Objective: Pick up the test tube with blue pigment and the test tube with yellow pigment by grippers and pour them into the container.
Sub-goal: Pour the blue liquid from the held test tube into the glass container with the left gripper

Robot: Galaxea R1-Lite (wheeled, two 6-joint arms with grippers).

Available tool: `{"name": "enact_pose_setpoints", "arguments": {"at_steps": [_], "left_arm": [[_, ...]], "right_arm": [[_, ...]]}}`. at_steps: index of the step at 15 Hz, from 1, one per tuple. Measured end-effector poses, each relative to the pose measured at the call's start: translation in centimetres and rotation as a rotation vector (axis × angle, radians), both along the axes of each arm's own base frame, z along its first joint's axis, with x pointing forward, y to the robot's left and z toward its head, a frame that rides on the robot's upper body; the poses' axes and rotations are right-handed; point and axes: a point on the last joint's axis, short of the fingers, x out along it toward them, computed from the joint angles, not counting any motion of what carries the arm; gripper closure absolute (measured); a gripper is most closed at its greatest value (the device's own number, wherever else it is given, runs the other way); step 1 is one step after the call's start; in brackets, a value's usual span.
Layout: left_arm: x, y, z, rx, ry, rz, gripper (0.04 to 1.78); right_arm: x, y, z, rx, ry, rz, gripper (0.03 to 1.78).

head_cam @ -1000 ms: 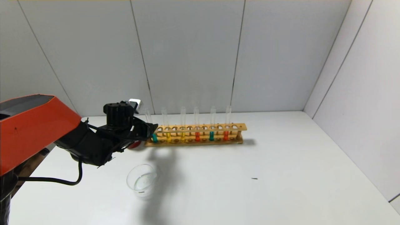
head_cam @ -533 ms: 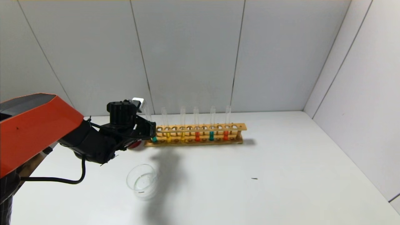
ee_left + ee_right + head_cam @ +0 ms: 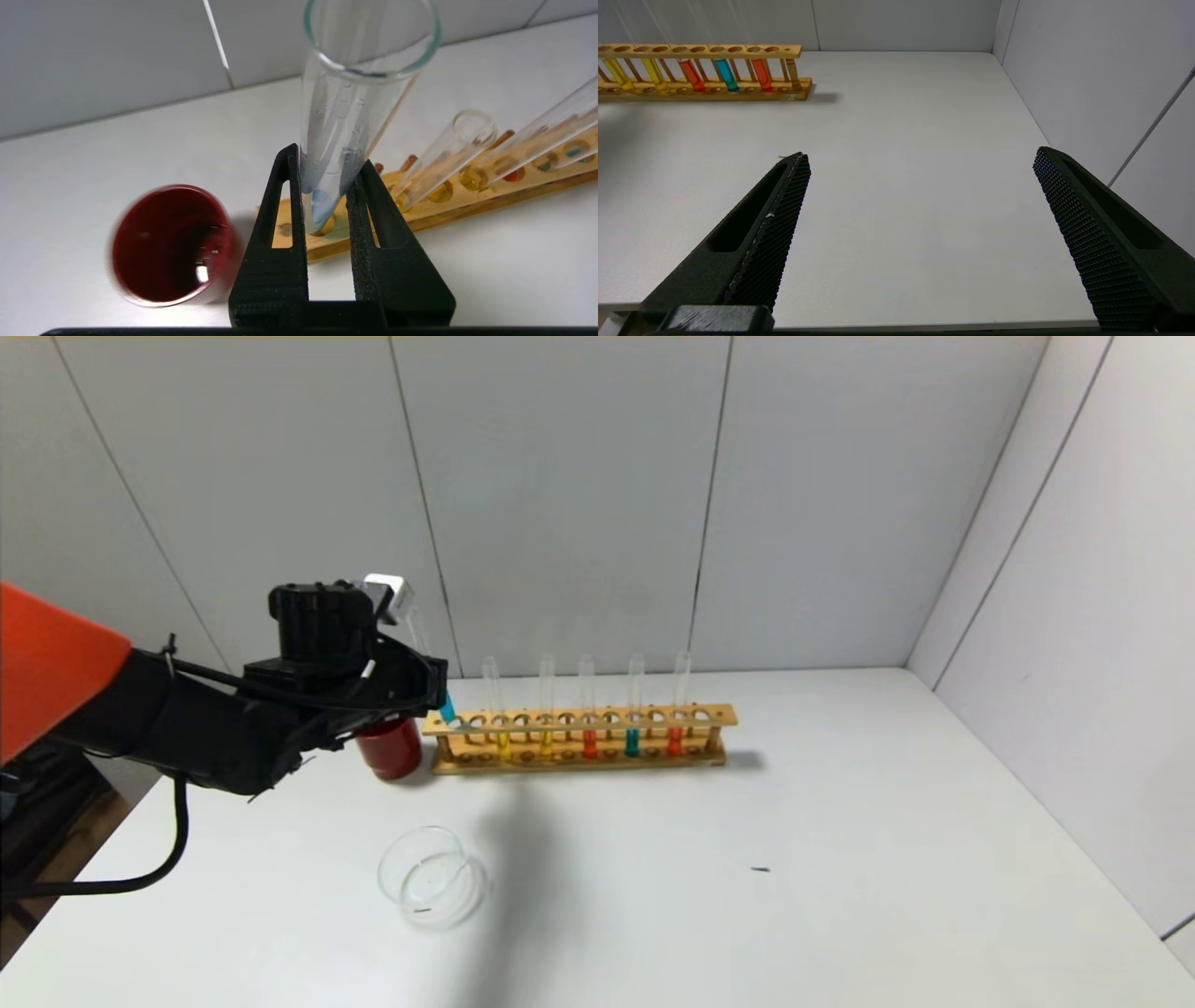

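Note:
My left gripper (image 3: 435, 694) is shut on the test tube with blue pigment (image 3: 447, 710) and holds it tilted, its blue bottom just above the left end of the wooden rack (image 3: 579, 758). In the left wrist view the tube (image 3: 343, 107) stands between the black fingers (image 3: 280, 224). Two test tubes with yellow pigment (image 3: 503, 742) (image 3: 546, 742) and a second blue tube (image 3: 632, 740) stand in the rack. The clear glass container (image 3: 431, 879) sits on the table in front of the rack's left end. My right gripper (image 3: 920, 158) is open and empty, high over the table's right front.
A dark red cup (image 3: 390, 748) stands just left of the rack, below my left gripper. Two orange-red tubes (image 3: 589, 743) (image 3: 674, 741) also stand in the rack. Grey walls close the back and right side. A small dark speck (image 3: 761, 869) lies on the white table.
My left gripper has risen, lifting the blue tube out of the rack's left end. The red cup, before mostly hidden behind the gripper, now shows.

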Motion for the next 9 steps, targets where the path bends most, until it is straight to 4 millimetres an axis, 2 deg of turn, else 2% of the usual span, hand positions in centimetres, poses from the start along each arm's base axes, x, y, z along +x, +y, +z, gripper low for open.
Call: {"name": "enact_pose_setpoints", "arguments": {"at_steps": [5, 7, 9], "left_arm": [[-3.6, 1.0, 7.1, 0.073, -0.083, -0.017, 1.52], [-5.5, 1.5, 8.9, 0.130, -0.094, -0.031, 1.52], [-7.6, 2.0, 9.4, 0.205, -0.053, -0.054, 1.52]], "right_arm": [[0.0, 0.0, 0.0, 0.000, 0.000, -0.001, 0.06], [0.0, 0.0, 0.0, 0.000, 0.000, -0.001, 0.06], [0.0, 0.0, 0.0, 0.000, 0.000, -0.001, 0.06]]}}
